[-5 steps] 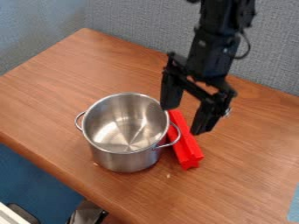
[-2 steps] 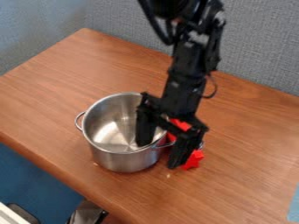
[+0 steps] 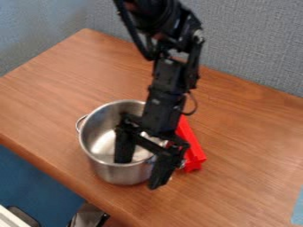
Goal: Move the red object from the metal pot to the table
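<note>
Red object (image 3: 190, 147) on table (image 3: 71, 71) beside metal pot (image 3: 99, 152), gripper (image 3: 144, 161) wide open, empty, straddling pot's rim

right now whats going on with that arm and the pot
A single black robot arm is leaning low over the pot on the table. Its gripper is open and empty, one finger inside the pot and the other outside the rim on the block's side. The red block lies on the table beside the pot, partly hidden by the arm. I cannot tell if the block touches the pot.
</note>
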Controlling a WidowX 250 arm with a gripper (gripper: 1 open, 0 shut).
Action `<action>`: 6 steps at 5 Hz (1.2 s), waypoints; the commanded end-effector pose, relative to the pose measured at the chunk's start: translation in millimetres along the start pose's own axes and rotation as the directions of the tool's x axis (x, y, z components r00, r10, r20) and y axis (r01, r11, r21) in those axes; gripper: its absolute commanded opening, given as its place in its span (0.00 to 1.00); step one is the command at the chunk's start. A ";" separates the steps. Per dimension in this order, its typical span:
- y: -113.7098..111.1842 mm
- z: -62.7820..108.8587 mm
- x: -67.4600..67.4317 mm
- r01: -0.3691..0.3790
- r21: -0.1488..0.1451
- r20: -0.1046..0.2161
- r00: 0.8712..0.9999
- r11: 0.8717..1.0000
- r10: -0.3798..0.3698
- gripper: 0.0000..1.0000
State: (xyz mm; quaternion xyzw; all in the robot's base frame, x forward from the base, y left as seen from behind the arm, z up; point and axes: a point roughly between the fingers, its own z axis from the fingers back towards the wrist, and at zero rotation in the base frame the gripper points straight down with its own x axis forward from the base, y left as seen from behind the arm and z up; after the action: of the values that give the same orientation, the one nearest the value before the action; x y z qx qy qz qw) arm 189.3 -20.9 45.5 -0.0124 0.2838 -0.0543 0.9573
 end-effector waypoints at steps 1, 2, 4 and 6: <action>1.8 20.5 -20.5 0.011 -0.003 0.035 0.999 1.000 -0.011 1.00; -0.5 26.9 -34.7 0.036 0.013 0.011 0.999 0.999 -0.036 0.00; -4.6 34.7 -40.9 0.091 0.027 -0.004 0.996 0.995 -0.091 0.00; -14.5 43.5 -44.1 0.190 0.068 0.027 0.981 0.979 -0.192 0.00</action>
State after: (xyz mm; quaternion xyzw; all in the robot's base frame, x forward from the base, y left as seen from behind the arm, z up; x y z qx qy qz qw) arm 169.2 -29.4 95.7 -0.0119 0.2931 -0.1507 0.9440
